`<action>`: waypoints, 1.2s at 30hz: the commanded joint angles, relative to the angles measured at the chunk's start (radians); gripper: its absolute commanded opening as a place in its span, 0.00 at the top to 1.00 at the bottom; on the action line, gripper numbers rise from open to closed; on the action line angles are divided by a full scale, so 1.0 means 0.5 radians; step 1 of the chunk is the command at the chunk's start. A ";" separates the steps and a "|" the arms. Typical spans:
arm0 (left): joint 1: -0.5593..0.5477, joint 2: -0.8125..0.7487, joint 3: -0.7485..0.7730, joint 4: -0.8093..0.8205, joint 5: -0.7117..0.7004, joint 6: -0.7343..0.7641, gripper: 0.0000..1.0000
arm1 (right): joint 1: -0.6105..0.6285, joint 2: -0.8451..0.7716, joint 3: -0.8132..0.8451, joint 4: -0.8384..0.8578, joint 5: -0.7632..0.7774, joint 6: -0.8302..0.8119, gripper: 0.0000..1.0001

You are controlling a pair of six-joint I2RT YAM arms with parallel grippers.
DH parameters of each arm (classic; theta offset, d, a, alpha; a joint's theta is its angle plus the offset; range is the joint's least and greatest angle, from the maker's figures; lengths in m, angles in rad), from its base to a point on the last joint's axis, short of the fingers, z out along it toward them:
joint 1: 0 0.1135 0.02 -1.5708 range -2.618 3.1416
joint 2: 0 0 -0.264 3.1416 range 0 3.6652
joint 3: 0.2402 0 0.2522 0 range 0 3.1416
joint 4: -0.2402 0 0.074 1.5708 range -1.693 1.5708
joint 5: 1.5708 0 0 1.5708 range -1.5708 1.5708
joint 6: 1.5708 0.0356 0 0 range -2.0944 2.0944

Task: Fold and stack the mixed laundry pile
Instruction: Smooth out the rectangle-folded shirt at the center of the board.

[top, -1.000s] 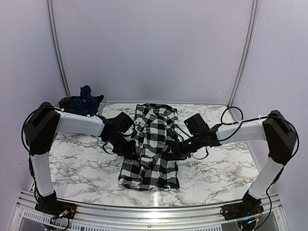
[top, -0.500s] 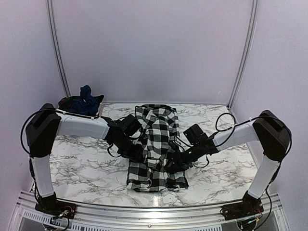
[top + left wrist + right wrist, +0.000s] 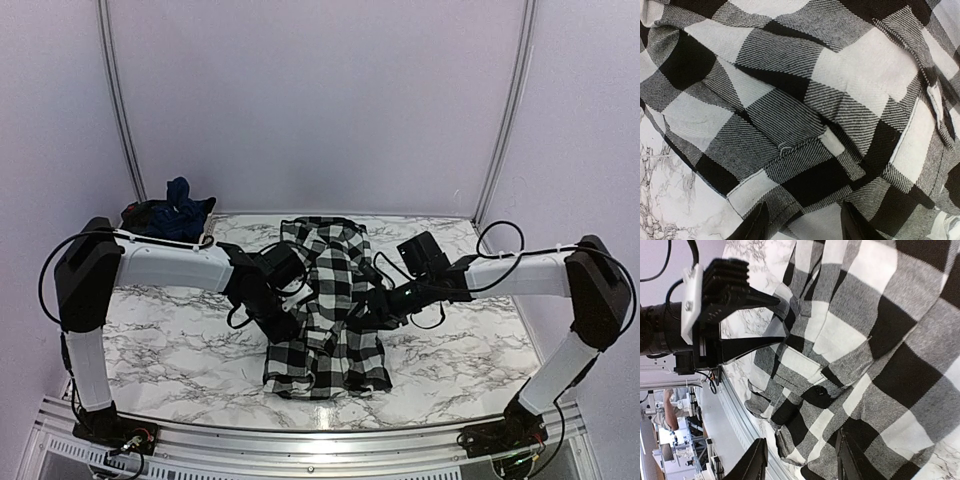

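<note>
Black-and-white check fills the middle of the overhead view. The checked shirt (image 3: pixel 325 305) lies on the marbled tabletop (image 3: pixel 160 335) as a long, narrow strip running from the back centre towards the lower middle of the frame, its sides turned in over the body. The rest of the laundry pile, a crumpled navy blue T-shirt (image 3: pixel 180 200) with some darker cloth (image 3: pixel 140 212) beside it, sits well apart at the upper left, against the back wall.

Low over the strip's left edge hangs the left gripper (image 3: pixel 285 322); the right gripper (image 3: pixel 377 308) is over its right edge. Both claws stand parted. In the right wrist view the left one's fingers (image 3: pixel 745 297) spread wide above the shirt's edge with nothing between them. The right one's own fingers, at the bottom of that frame, are apart over flat cloth, with no fold pinched that I can see.

My reading is that the lengthwise fold is laid and released, so the job is early: one garment half folded, the others untouched. The next move probably calls for taking the near hem at both corners and carrying it up to the collar end. The tucked sides must not spring out, and the layered flaps in the left wrist view look loose.

White with grey veining, the tabletop looks smooth, and an aluminium rail (image 3: pixel 320 432) runs along its near edge. Plain pale lilac walls (image 3: pixel 320 100) close it in, with metal strips (image 3: pixel 113 100) up the back corners.
</note>
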 commanded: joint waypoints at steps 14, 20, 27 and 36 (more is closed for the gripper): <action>-0.053 0.226 0.223 0.028 0.216 0.493 0.50 | -0.097 0.139 -0.341 0.008 0.075 -0.013 0.55; -0.071 0.269 0.248 0.036 0.198 0.471 0.64 | -0.078 0.162 -0.364 0.039 0.068 -0.007 0.55; -0.073 0.114 0.275 0.063 0.380 0.393 0.84 | -0.036 0.203 -0.392 0.095 0.053 0.011 0.55; -0.072 0.145 0.288 0.115 0.528 0.271 1.00 | -0.013 0.206 -0.374 0.104 0.042 0.006 0.55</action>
